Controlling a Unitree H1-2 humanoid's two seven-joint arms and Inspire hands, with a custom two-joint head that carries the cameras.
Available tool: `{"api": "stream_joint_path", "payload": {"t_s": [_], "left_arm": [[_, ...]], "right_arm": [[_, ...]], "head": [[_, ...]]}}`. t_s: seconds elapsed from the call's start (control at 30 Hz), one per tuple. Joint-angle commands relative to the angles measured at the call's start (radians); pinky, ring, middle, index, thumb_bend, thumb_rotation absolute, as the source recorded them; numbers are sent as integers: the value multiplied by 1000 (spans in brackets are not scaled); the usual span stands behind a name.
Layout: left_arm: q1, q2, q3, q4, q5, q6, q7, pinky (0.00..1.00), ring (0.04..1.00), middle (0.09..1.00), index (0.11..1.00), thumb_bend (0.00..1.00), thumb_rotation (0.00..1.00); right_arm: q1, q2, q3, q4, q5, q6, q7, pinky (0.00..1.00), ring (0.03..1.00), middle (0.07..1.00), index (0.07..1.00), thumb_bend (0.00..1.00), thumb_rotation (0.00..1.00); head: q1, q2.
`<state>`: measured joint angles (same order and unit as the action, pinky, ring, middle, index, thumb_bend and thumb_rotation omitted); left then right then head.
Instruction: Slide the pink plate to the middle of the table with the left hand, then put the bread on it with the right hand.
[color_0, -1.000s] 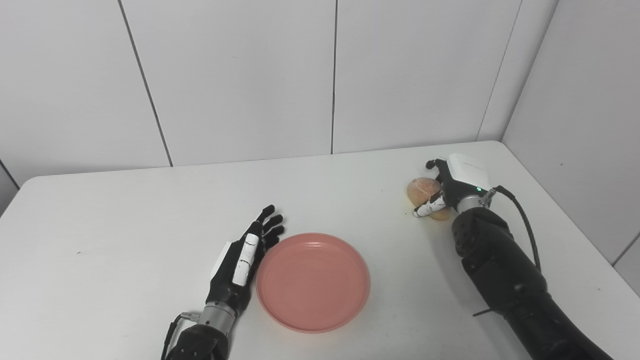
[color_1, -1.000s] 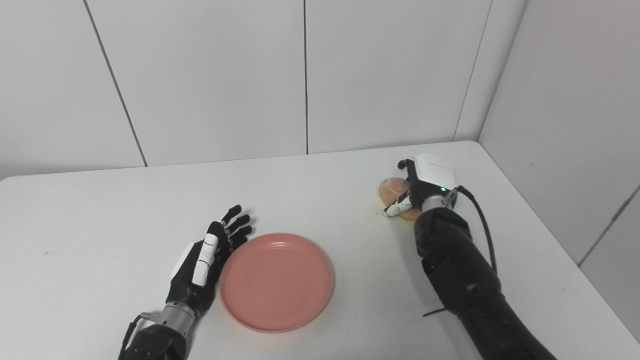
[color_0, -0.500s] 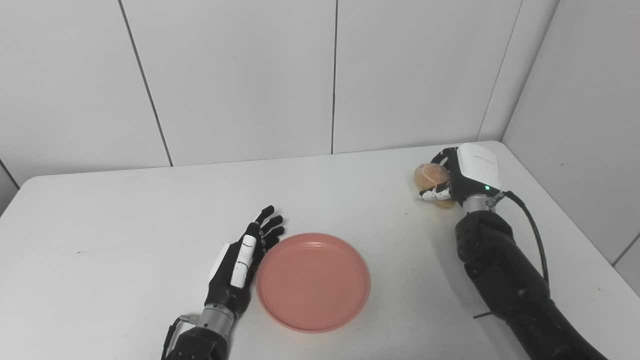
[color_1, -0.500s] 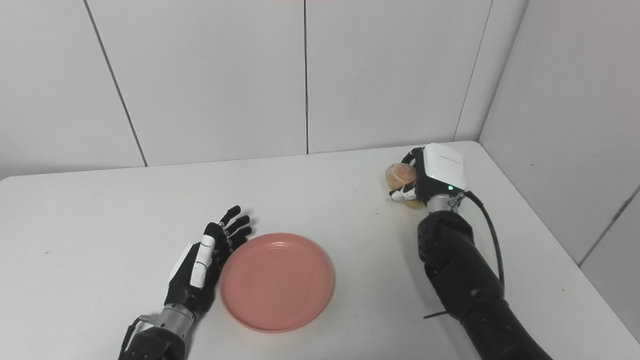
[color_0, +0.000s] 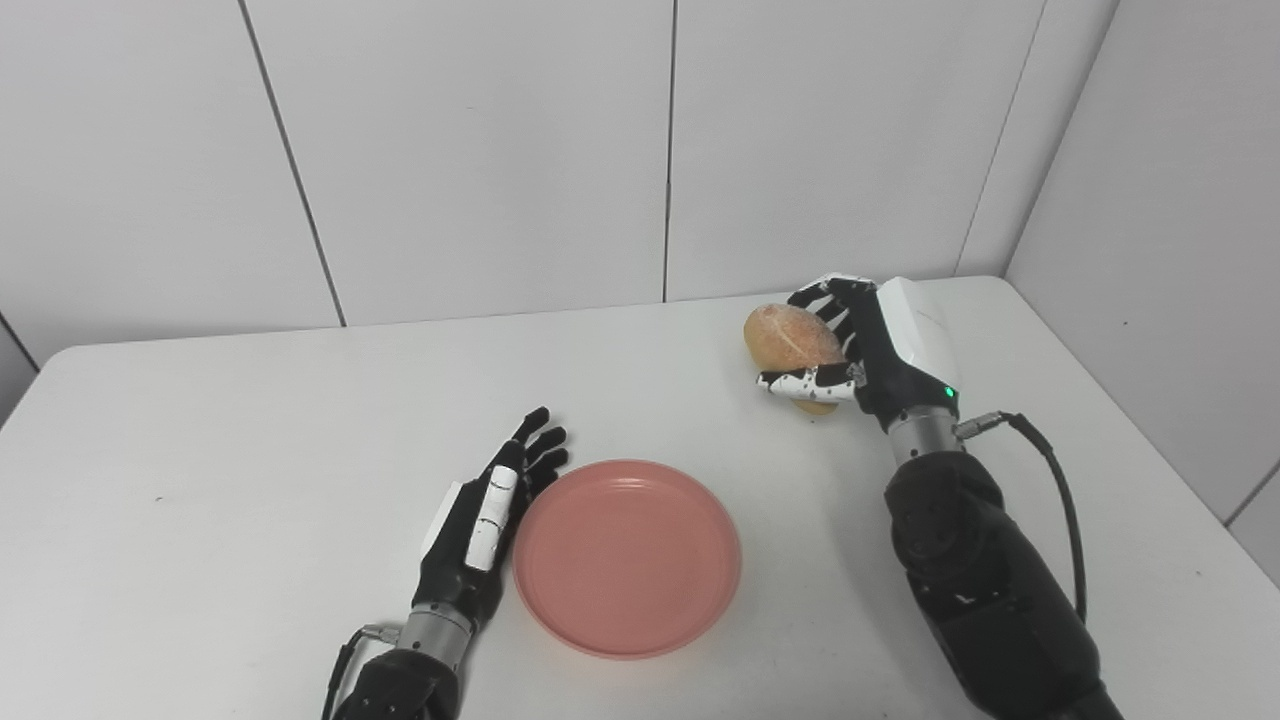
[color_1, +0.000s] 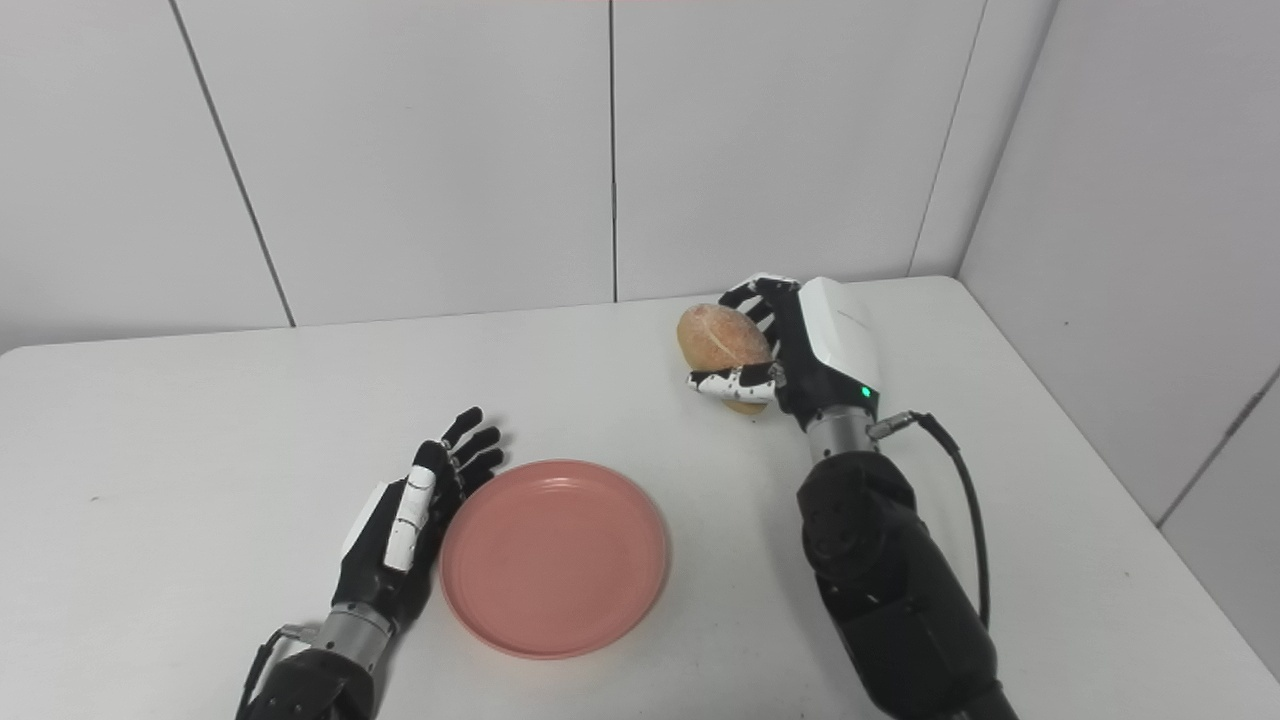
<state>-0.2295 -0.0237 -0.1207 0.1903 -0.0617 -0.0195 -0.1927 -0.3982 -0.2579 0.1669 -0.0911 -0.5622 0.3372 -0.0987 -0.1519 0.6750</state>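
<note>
The pink plate lies empty near the middle front of the white table. My left hand rests on its edge and open on the table against the plate's left rim, fingers stretched out. My right hand is shut on the bread, a round brown roll, and holds it in the air above the table, up and to the right of the plate. Fingers wrap its far side and the thumb crosses under it.
White wall panels stand close behind the table, and a side wall runs along its right edge. A black cable loops from my right wrist. The table's right edge is close to my right arm.
My right hand has lifted the bread off the table and carried it left, toward the plate. The left hand and the plate have stayed put.
</note>
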Motion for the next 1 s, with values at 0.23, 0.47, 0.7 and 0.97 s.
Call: {"api": "stream_joint_path", "payload": {"t_s": [0.23, 0.47, 0.7, 0.97], "left_arm": [[-9, -38, -7, -21, 26, -8, 45, 944, 905, 915, 919, 750, 1000], [-16, -47, -7, -15, 31, -16, 58, 937, 911, 921, 918, 738, 1000], [-22, -57, -5, -9, 29, -29, 74, 910, 899, 910, 913, 726, 1000], [-20, -67, -1, -24, 27, -27, 88, 910, 898, 912, 918, 682, 1000]], "right_arm": [[18, 56, 44, -166, 1, -5, 111, 227, 300, 436, 502, 522, 0], [35, 85, 93, -103, 7, -58, 139, 269, 343, 412, 527, 518, 0], [41, 76, 159, -26, -16, -146, 139, 250, 326, 443, 506, 522, 0], [38, 65, 218, 62, -58, -232, 145, 230, 302, 475, 488, 524, 0]], "head": [[74, 3], [109, -1], [164, -7], [153, -7]]}}
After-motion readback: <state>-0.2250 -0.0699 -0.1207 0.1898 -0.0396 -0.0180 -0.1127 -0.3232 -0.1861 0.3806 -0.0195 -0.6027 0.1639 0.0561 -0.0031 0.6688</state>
